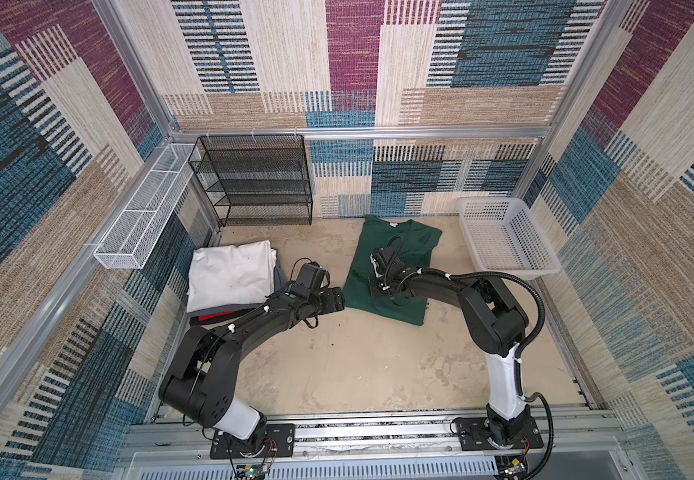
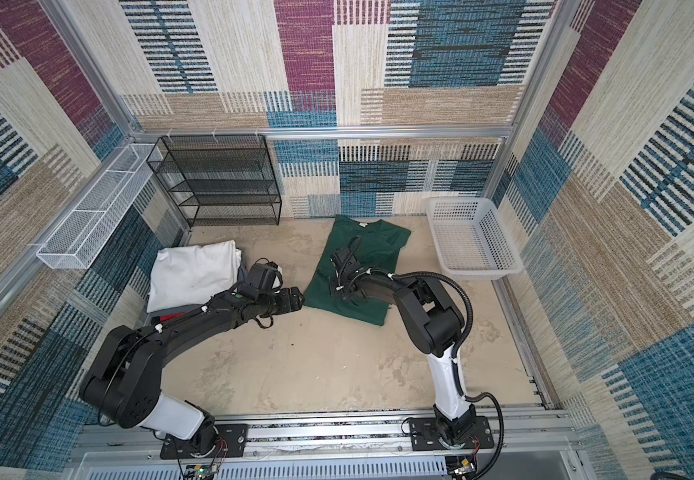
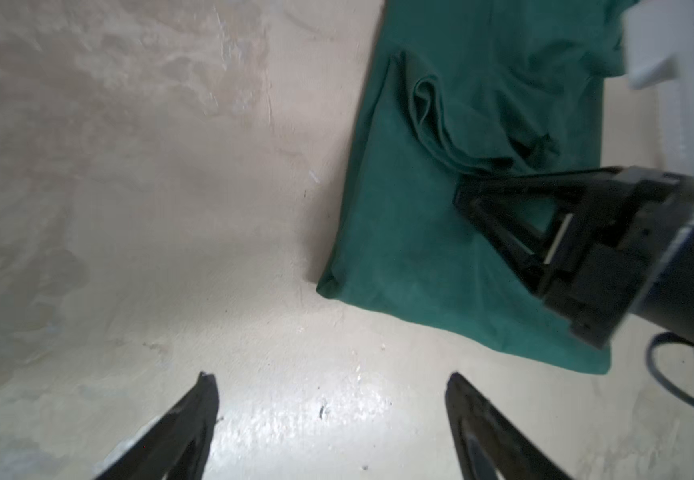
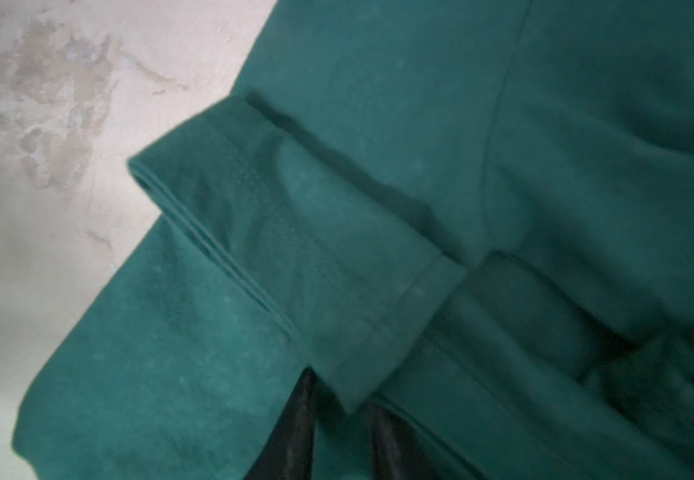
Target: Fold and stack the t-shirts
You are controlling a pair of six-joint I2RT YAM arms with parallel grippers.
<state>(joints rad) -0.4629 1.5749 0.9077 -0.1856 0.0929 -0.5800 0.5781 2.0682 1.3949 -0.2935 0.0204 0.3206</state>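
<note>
Right gripper first: its two black fingers stand close together with the hem corner of a sleeve between them, so you have it pinched on the dark green t-shirt. That sleeve lies folded across the body of the shirt, its double-stitched hem facing up. From the left wrist you can see the same jaws meeting in a point on the cloth, well in from the shirt's edge.

Your left gripper hangs with its jaws wide apart and nothing between them. It is over bare table, near the front left corner of the green shirt.

Further out, the green shirt lies flat in both top views with its collar toward the back wall. Its small white neck label is too small to read. Left of it you have the folded stack: white t-shirt on top, grey t-shirt under it, and black and red t-shirt showing at the bottom edge. To the right stands the white plastic basket. At the back is the black mesh rack, and the white wire tray hangs on the left wall.
</note>
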